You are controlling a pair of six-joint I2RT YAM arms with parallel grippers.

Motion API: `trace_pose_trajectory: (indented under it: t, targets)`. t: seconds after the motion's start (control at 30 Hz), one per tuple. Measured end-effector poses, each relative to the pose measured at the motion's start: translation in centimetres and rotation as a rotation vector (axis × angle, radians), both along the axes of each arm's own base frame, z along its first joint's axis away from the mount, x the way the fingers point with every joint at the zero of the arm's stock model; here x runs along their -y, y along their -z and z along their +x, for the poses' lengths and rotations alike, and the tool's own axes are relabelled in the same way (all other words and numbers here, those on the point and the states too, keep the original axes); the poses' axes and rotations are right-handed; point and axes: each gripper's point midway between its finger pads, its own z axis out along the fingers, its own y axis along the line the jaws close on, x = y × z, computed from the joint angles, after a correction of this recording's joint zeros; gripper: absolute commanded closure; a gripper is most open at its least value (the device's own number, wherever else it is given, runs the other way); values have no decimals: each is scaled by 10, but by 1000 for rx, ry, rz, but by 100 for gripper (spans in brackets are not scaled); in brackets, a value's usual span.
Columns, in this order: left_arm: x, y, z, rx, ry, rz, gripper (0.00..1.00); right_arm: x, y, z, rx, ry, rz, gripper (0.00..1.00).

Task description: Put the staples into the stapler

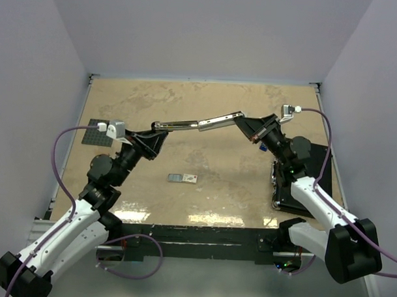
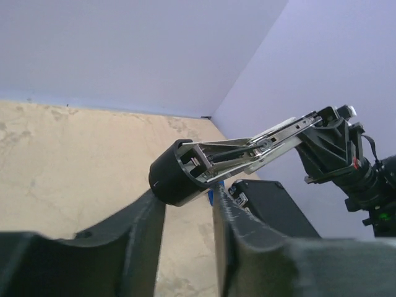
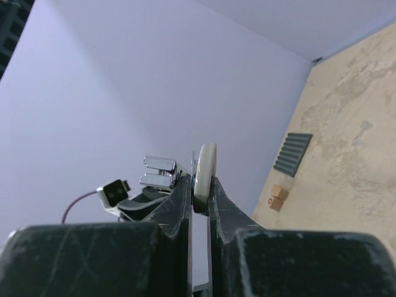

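The left arm (image 1: 85,216) reaches up and inward from its base with the wrist lifted over the middle of the worktop (image 1: 207,96), and the right arm (image 1: 314,198) mirrors it from the other side, so the two meet head-on above the surface. Between them hangs the stapler (image 1: 199,124), swung open into one long line and clear of the worktop. The left claw (image 1: 159,129) is partly closed, its two fingers apart and opening at the stapler's rounded black end; its own wrist view shows the bare metal channel running away from that end toward the other arm. The right claw (image 1: 251,126) is nearly closed, pinching a thin whitish edge at the stapler's far end. The staples (image 1: 183,178), a small pale box with a grey piece beside it, lie flat on the worktop below the stapler, touched by neither claw.
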Motion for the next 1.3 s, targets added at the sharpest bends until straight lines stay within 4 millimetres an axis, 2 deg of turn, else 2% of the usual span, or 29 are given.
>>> trace_pose_trajectory:
  t: [0.07,0.2,0.27,0.47,0.6,0.8,0.87,1.07,1.1,1.17,1.3]
  targets:
    - [-1,5,1,-29,-7,-44,41,0,-3,-2,3,-8,24,100]
    - [-14,22,13,-103,-89,-79,25,11,-24,-3,53,11,99,100]
    - [-19,30,17,-136,-122,-90,17,13,-28,-4,64,12,113,100]
    - [-23,30,16,-120,-138,-45,2,13,-27,-4,58,14,111,100]
    - [-10,16,13,-29,-63,103,2,14,-25,-5,57,19,92,100]
    - [35,-38,9,190,174,338,1,13,-14,-3,37,30,50,100]
    - [49,-47,9,243,254,399,7,13,-11,-2,34,32,39,100]
    - [90,-43,11,293,454,541,9,13,-4,-2,22,38,16,100]
    - [97,-40,12,297,479,565,11,13,-2,-2,19,39,14,100]
    - [109,-34,14,299,524,614,22,12,1,-3,14,36,8,100]
    - [127,-20,17,310,593,695,32,12,3,-3,10,33,0,100]
